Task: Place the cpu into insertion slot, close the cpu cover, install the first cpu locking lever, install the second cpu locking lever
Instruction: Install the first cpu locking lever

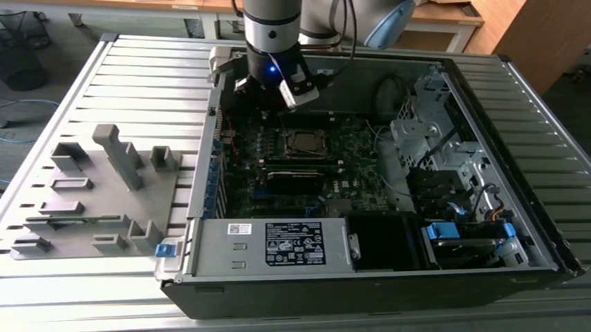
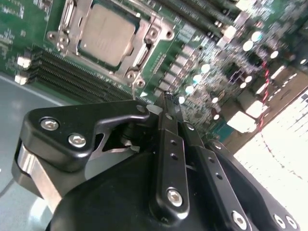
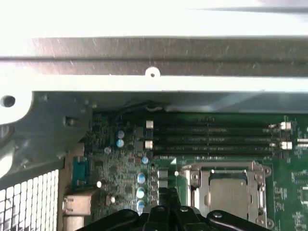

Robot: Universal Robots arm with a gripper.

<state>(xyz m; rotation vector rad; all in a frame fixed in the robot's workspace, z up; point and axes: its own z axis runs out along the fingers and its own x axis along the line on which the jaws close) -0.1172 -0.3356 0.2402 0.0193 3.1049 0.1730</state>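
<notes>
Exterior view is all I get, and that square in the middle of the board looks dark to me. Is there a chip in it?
Observer: Yes. In both wrist views the cpu shows its dull silver top through the window of the cover, which lies down around it.
Operator: Is anything being carried right now?
Observer: No. In the second wrist view the gripper has its fingers together with nothing between them, off to one side of the cpu.

Cpu, seemingly within cpu cover window, beside memory slots
</notes>
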